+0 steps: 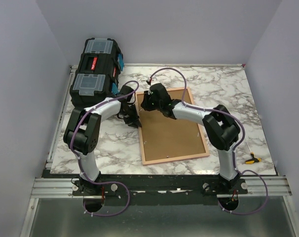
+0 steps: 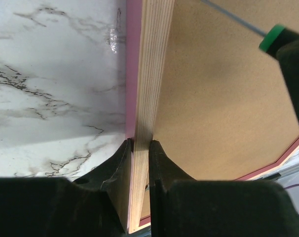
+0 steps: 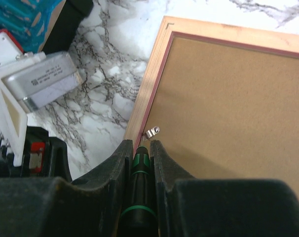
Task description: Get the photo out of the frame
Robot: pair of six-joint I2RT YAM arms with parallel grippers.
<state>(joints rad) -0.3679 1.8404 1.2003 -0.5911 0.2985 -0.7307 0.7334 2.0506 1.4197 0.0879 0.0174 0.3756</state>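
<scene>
The frame (image 1: 172,129) lies with its cork-brown back facing up on the marble table (image 1: 110,148), a little right of the middle, turned slightly so that its far end leans to the left. With that side up, the photo is hidden in every view. The left fingers (image 2: 121,165) are clamped on the frame's left rim: the left wrist view shows the pale, layered wooden edge pinched between them, with a pink strip on the side towards the bare table and the cork back on the other side. The right fingers (image 3: 122,158) are closed on a screwdriver (image 3: 138,170) with a black and green handle, held lengthwise between them and pointing forward. Its tip sits at a small metal clip (image 3: 152,132) on the frame's left border, where the wooden rim meets the cork panel. From above, both arms reach in to the frame's far left part, close beside each other. A black toolbox (image 1: 95,69) with clear lid compartments stands at the far left corner of the table, and a small yellow-handled tool (image 1: 251,159) lies near the right edge, well apart from the frame.
</scene>
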